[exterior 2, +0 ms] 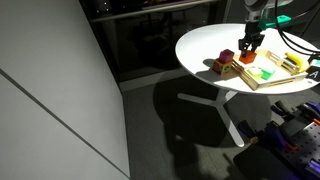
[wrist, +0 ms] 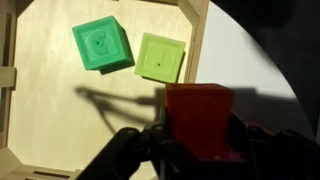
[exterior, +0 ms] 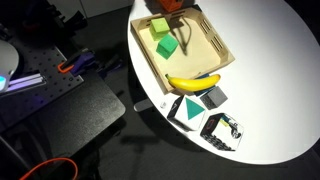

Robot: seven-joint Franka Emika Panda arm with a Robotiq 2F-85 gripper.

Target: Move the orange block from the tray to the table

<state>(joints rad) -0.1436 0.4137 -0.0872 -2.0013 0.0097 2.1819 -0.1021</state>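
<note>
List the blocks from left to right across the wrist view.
In order: darker green block → lighter green block → orange block, gripped in the tool.

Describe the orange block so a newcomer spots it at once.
Start at the round white table, then the shallow wooden tray on it. At the tray's edge the end effector grips the orange block; its neighbours, a dark green block and a pale green block, lie loose inside.
</note>
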